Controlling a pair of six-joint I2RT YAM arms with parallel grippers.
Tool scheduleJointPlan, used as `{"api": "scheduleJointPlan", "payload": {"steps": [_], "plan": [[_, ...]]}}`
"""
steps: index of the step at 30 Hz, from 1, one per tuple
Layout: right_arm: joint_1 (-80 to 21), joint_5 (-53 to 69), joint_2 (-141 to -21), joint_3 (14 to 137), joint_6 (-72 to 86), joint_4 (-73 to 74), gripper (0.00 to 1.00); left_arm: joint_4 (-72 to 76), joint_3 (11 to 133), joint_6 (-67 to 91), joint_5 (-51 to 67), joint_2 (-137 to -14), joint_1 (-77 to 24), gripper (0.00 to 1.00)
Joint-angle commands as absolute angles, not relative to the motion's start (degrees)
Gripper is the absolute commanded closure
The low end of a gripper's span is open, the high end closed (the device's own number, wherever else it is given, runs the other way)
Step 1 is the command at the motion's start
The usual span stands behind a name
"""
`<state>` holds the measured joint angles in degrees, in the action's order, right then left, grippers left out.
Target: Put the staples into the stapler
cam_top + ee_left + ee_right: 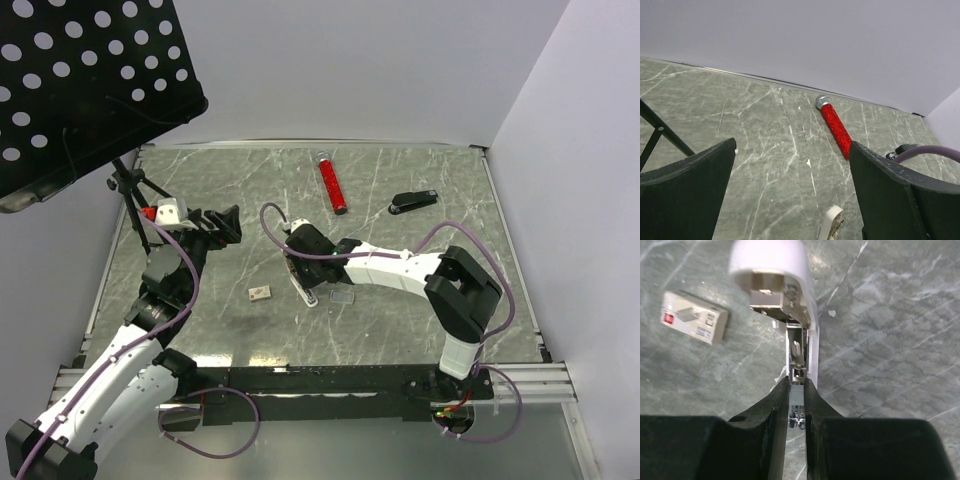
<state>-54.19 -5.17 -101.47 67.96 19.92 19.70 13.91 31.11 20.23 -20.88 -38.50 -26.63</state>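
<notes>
staples [796, 396]: a thin silver-grey strip is sitting pinched between the right gripper's [796, 386] fingertips, jaws nearly together on it. Only a sliver is showing in the right wrist view, and from overhead the arm is hiding the strip completely.

The strip is lining up with the near end of the metal channel [796, 347] of a white stapler [772, 270], which is lying hinged open on the table [450, 170]. Its white top is sticking up towards the wrist camera and running off the top edge of the frame. Can't tell whether the strip is touching the channel or sitting just above it. A small metal part is sitting inside the channel, too blurred to call.

A slim black stapler [413, 202] is lying towards the far right, well apart from both grippers. It's looking closed from above.

A beige box [694, 317] with a red mark is lying flat near the white stapler's left. It's looking shut, so contents aren't showing. A clear flat piece [343, 297] is lying just right of the white stapler, too faint to identify.

The left gripper [792, 150] is hanging over the left of the table, jaws spread wide and gripping nothing, and it's facing a red tube [836, 129].

A perforated black panel [80, 80] on a tripod [130, 200] is blocking the far-left corner overhead.
</notes>
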Motion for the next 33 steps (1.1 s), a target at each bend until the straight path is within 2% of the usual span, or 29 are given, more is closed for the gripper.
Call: {"api": "scheduleJointPlan", "payload": {"steps": [1, 33], "plan": [[-54.7, -6.9, -101.9, 67.1, 20.5, 17.1, 0.86, 15.7, 30.9, 20.0, -20.8, -38.2, -26.9, 0.01], [-54.7, -5.3, -97.5, 65.9, 19.8, 15.0, 0.86, 16.0, 30.8, 20.0, -20.1, -37.9, -26.8, 0.01]]}}
